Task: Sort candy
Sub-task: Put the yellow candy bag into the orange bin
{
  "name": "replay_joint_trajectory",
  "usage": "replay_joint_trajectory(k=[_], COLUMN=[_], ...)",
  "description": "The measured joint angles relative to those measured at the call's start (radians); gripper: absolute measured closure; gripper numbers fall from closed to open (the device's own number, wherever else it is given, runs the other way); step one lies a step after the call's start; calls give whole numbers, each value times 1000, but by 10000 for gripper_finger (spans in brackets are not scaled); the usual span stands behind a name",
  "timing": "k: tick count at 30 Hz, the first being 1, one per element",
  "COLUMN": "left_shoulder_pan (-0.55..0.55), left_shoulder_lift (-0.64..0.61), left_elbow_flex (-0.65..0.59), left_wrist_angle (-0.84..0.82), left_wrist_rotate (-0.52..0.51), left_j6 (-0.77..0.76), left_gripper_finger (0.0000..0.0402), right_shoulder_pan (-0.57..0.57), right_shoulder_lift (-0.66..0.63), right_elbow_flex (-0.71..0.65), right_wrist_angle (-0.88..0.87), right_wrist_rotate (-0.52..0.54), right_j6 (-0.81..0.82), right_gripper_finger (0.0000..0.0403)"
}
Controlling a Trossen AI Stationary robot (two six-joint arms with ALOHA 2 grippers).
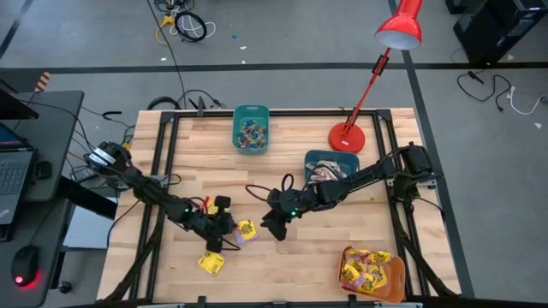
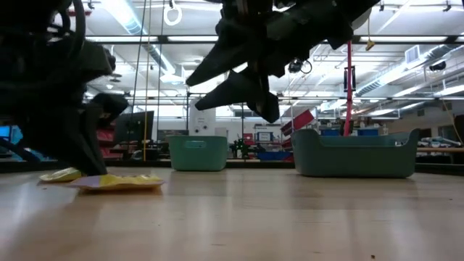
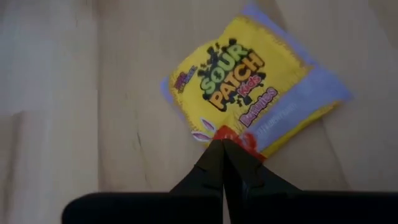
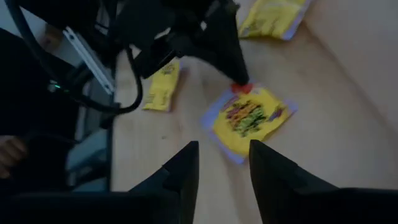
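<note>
A square yellow candy packet (image 3: 249, 87) with dark print lies flat on the wooden table (image 1: 308, 257). It also shows as the packet (image 1: 247, 228) in the high view. My left gripper (image 3: 224, 144) is shut right at that packet's edge. My right gripper (image 4: 222, 163) hangs open above the table just right of the packet (image 4: 249, 118), with nothing between its fingers. In the low view my right gripper (image 2: 239, 87) is well clear of the tabletop. Two more yellow packets (image 4: 163, 87) (image 4: 273, 15) lie close by. My left gripper has a small red printed figure at the very tips of its two fingers, which slant down from the table's left. The figure is printed near the edge of the yellow packet. Whether my left gripper touches the packet, I cannot tell.
A teal bin (image 1: 251, 128) with colourful pieces stands at the far edge, and a second teal bin (image 1: 330, 164) with pale pieces is under my right arm. An orange bin (image 1: 370, 272) with yellow packets sits near right. A red lamp base (image 1: 346, 135) stands at the far right.
</note>
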Motion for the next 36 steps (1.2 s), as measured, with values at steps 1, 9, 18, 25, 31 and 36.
replay_joint_trajectory(k=[1,9,18,25,31,36], left_shoulder_pan=[0,1,0,-1,0,3], left_shoulder_lift=[-16,-112,-59,3,39,41], left_elbow_flex=[0,2,1,1,1,-21], left_wrist_angle=[-7,22,66,101,109,160], left_wrist_rotate=[0,84,220,228,224,214], left_j6=[4,62,81,73,38,32], left_gripper_finger=[401,401,401,402,401,401], right_shoulder_pan=[4,21,13,11,11,12], right_shoulder_lift=[0,19,113,118,118,123], right_elbow_flex=[0,1,1,0,0,0], right_wrist_angle=[3,29,120,117,65,70], right_wrist_rotate=[-2,2,2,32,65,90], right_j6=[25,98,129,124,124,131], right_gripper_finger=[275,268,268,268,268,264])
